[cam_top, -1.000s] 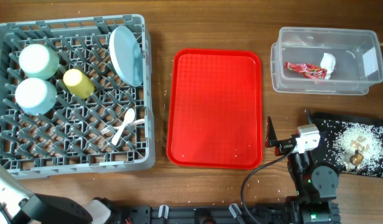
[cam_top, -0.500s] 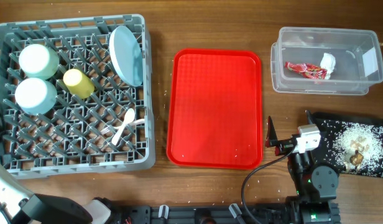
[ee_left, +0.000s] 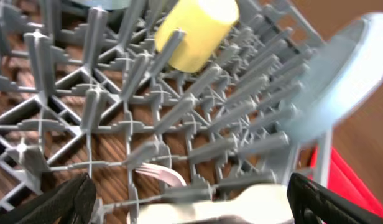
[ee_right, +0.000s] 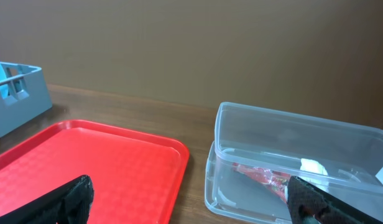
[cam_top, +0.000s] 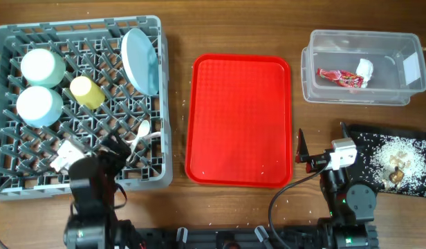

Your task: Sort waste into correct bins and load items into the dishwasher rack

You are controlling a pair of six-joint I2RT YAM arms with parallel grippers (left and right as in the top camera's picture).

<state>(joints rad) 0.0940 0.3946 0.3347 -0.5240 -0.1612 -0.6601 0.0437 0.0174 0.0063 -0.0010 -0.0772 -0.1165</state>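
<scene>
The left pincer (cam_top: 115, 151) has swung in over the near edge of the dishwasher rack (cam_top: 33, 178), jaws spread wide, right by the white spoon (cam_top: 138, 137) lying among the pegs. The right pincer (ee_right: 188, 199), jaws likewise parted, sits beside the red tray (cam_top: 241, 117).

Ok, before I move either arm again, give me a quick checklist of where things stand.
1. Left gripper open: ok, jaws wide apart over the rack.
2. Right gripper open and empty: ok.
3. Wrapper and napkin in the tub: ok.
4. Scraps on the black tray: ok.
5. Cup, plate, spoon and fork in the rack: ok.
6. Left gripper clear of the spoon: cannot tell, the wrist view is blurred.
</scene>
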